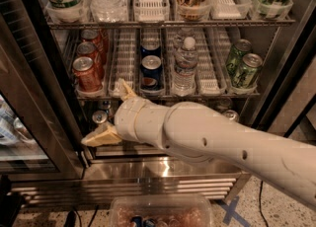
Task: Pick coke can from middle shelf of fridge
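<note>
The coke can point(86, 73) stands at the front of the leftmost lane of the middle shelf point(217, 94) in the fridge point(54, 97), with more red cans lined up behind it. Nothing touches it. The tool point(102, 111) hangs just below the shelf's front edge, at about five o'clock from the can, its two fingers spread wide and holding nothing. The step in hand looks like the approach. The next move likely calls for raising the tool toward eleven o'clock, bringing its fingers around the can's body, and keeping off the Pepsi can point(151, 70) at three o'clock.
</note>
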